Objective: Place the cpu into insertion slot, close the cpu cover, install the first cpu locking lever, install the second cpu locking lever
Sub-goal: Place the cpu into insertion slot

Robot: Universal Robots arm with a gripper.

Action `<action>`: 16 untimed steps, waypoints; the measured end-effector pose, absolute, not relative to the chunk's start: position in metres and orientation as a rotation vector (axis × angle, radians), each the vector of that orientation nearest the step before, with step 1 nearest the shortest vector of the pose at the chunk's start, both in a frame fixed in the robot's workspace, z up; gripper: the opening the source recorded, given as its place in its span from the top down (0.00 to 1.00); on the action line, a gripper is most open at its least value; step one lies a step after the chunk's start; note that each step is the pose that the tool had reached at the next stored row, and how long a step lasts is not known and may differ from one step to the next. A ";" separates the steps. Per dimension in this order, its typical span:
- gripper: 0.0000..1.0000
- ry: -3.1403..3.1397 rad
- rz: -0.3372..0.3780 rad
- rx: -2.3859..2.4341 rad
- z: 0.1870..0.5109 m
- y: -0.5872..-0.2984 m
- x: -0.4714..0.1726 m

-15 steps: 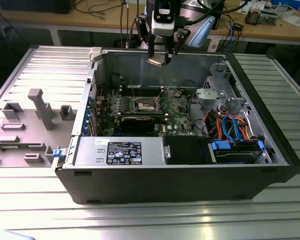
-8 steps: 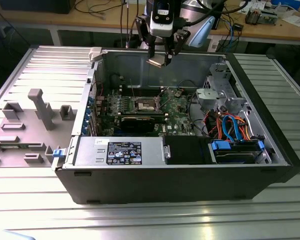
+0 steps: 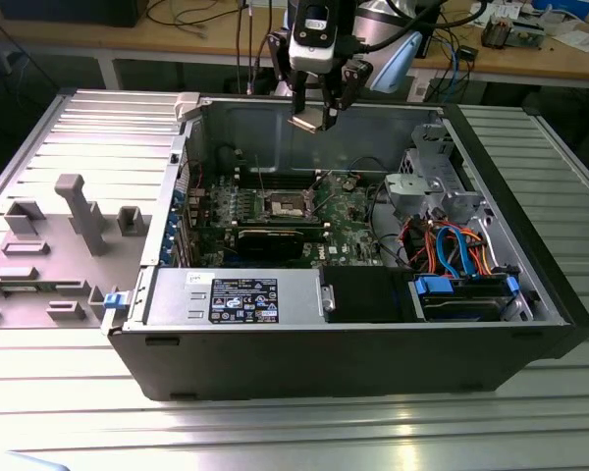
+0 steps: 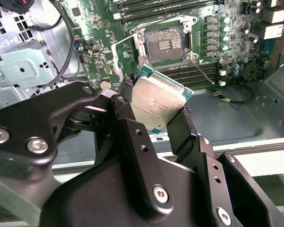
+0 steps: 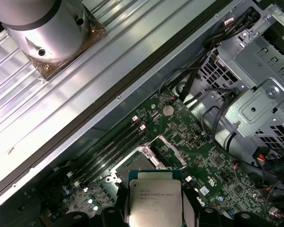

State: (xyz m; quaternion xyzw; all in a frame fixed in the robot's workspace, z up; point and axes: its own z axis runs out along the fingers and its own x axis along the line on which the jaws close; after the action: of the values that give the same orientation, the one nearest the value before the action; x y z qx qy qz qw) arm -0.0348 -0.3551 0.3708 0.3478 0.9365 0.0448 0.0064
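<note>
I see the cpu (image 4: 157, 97) as a small flat square with a dull silver-grey lid and a thin green edge. It is clamped between the two black fingers (image 4: 128, 124) of the gripper (image 4: 156, 103). The jaws are set narrow, closed to the chip's width, and press on two opposite edges. In the first wrist view the cpu (image 5: 155, 204) hangs above the green motherboard (image 5: 199, 142), apart from it. The insertion slot (image 4: 164, 45) lies uncovered, its pale contact field exposed inside the metal rim. In the exterior view the gripper (image 3: 309, 120) holds the chip above the open computer case (image 3: 373, 363), at about 12 o'clock from the insertion slot (image 3: 285, 204). A grey drive cage (image 3: 427, 186) stands at 3 o'clock from the slot.
</note>
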 end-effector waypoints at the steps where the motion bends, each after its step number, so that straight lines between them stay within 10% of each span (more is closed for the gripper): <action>1: 0.46 2.930 0.140 1.088 0.371 -0.355 -0.035; 16: 0.46 2.857 0.138 1.256 0.367 -0.355 -0.035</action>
State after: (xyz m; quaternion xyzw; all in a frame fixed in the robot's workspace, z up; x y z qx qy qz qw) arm -0.0349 -0.3551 0.3672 0.4021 0.9145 0.0442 0.0088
